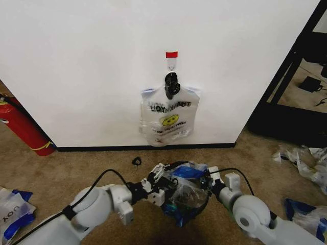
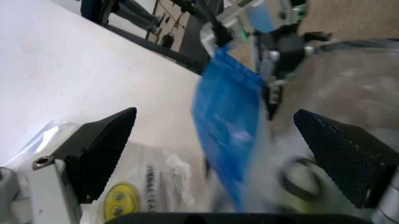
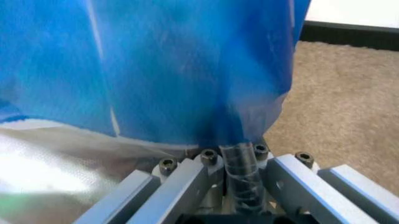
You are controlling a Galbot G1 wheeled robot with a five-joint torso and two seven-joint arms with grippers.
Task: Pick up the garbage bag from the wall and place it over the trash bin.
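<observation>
**Item: garbage bag (image 1: 186, 191).** Thin clear plastic with blue handles, held low at 6 o'clock in the head view, spread between the two claws. It is off the wall (image 1: 76, 66) and sits above the trash bin (image 1: 179, 210), whose dark mesh shows through the plastic. Whether the mouth already rings the rim cannot be told.

**Item: left claw (image 1: 162, 191).** At the bag's 9 o'clock side. Released: in the left wrist view its black pads (image 2: 106, 154) stand wide apart, with the blue handle (image 2: 227, 121) hanging between them, gripped by neither.

**Item: right claw (image 1: 207, 179).** At the bag's 3 o'clock side. Clenched on the bag: the right wrist view has the blue film (image 3: 187, 70) gathered to a twisted strand at the claw's centre.

**Item: bundle of spare bags (image 1: 168, 120).** At 12 o'clock, clipped under the hook (image 1: 171, 60). Not part of this step.

**Item: fire extinguisher (image 1: 20, 125).** At 9 o'clock, well apart.

**Handling note (judgement).** The step in hand is seating the bag over the bin.
- The left claw should close on the blue edge before any pull, since one-sided tension is likely to collapse the mouth.
- Draw the two edges apart, toward 9 and 3 o'clock.
- Lower evenly so the film clears the rim all round.
- Thin film may snag on the mesh, so keep it slack enough not to tear.
</observation>
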